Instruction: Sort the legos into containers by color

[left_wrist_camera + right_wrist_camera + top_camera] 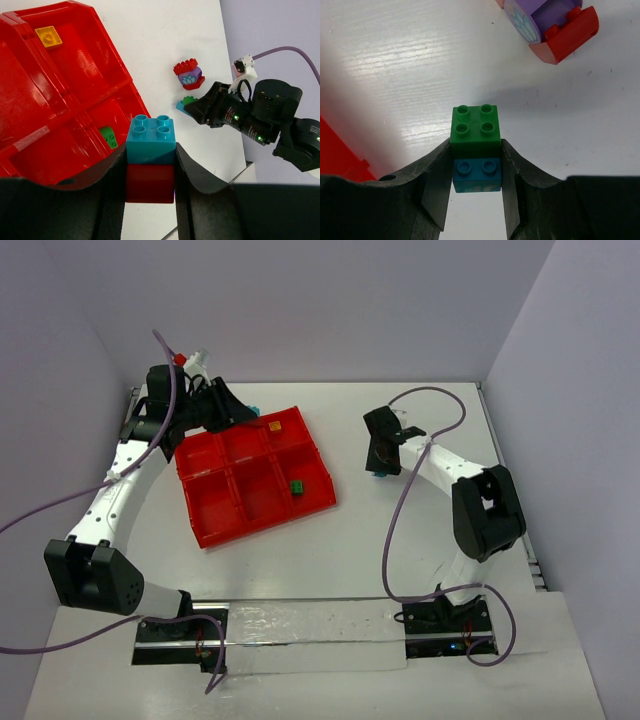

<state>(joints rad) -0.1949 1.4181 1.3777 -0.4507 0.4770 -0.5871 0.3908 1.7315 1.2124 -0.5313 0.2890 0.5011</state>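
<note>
one purple-red lego [545, 22] near right tool [476, 146]

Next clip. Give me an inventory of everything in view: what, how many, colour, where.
table: one, white.
tray: one, red, six compartments, left of centre.
orange-yellow brick: one, far right compartment.
green brick: one, loose, near right compartment.
teal-on-red stack: one, held by the tray's far edge.
green-on-teal stack: one, held right of the tray.
purple-and-red piece: one, lying on the table near that stack.
left gripper: black, shut on the teal-on-red stack.
right gripper: black, shut on the green-on-teal stack.
</note>
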